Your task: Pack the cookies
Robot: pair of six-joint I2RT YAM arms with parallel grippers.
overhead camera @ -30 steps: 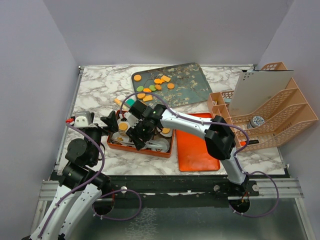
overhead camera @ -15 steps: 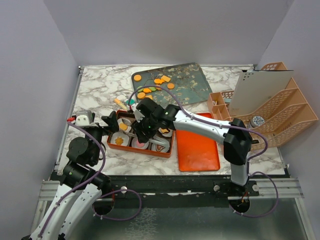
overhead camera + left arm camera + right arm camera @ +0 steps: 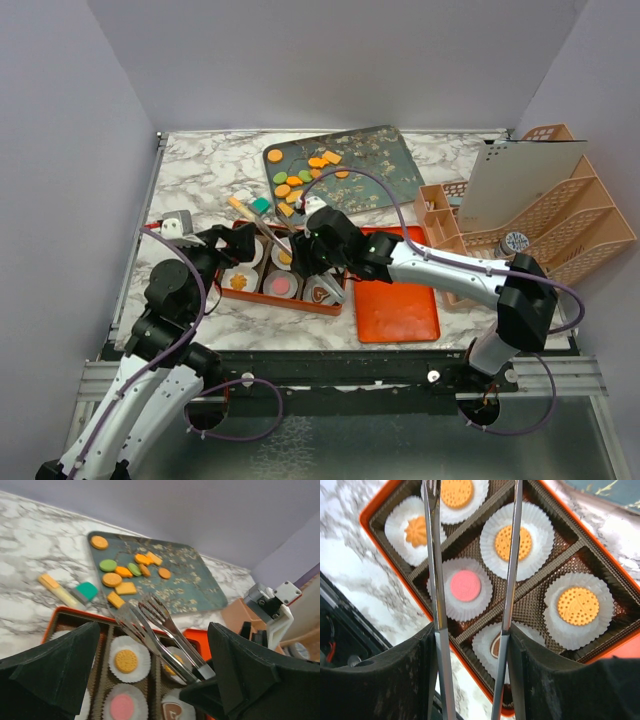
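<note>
Orange box (image 3: pixel 371 506) holds six cupped cookies (image 3: pixel 512 542), the 6 o'clock one half-hidden; right pincer (image 3: pixel 328 243) clamps tongs (image 3: pixel 511 580), left pincer (image 3: pixel 152 625) gapes.

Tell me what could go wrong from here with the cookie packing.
1. The tongs, held by the right tool, hang over filled paper cups; a dip might knock the pink cookie or crumple a cup.
2. The left tool hangs open well above the orange box's height; a careless move down could shove it.
3. The loose cookies on the tray lie bunched together, so the tongs may pinch two at once.
</note>
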